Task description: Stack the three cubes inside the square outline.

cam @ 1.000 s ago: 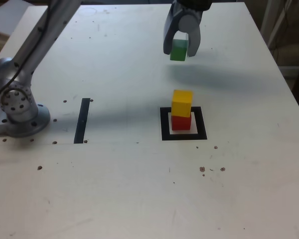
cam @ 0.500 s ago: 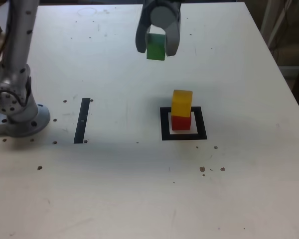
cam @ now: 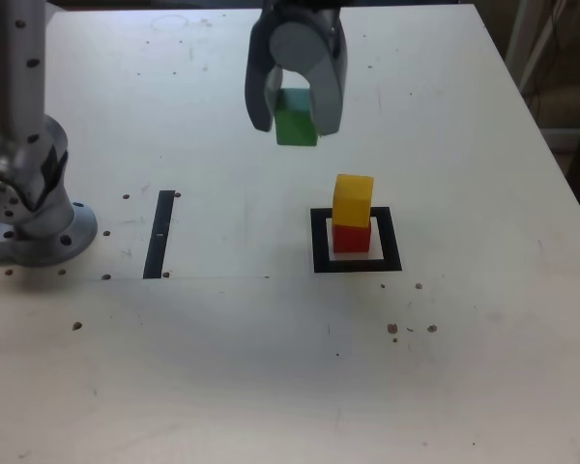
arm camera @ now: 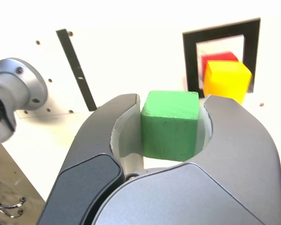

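My gripper point(cam: 296, 126) hangs in the air, shut on the green cube point(cam: 296, 119), to the exterior view's left of and behind the stack. In the wrist view the green cube point(arm camera: 170, 124) sits clamped between the two grey fingers point(arm camera: 107, 126) of the gripper point(arm camera: 166, 112). The yellow cube point(cam: 353, 200) rests on the red cube point(cam: 351, 238), which stands inside the square outline point(cam: 357, 263). The wrist view also shows the yellow cube point(arm camera: 226, 80), the red cube point(arm camera: 218, 58) beneath it and the square outline point(arm camera: 190, 58).
A thin black strip point(cam: 159, 233) lies on the white table point(cam: 271, 367) at the exterior view's left. The arm's grey base point(cam: 34, 217) stands beside it. Small dark specks dot the table. The table's right edge borders dark floor and furniture.
The gripper, still holding the green cube, has swung toward the exterior view's left and come higher and nearer the camera. The red and yellow stack has not moved.
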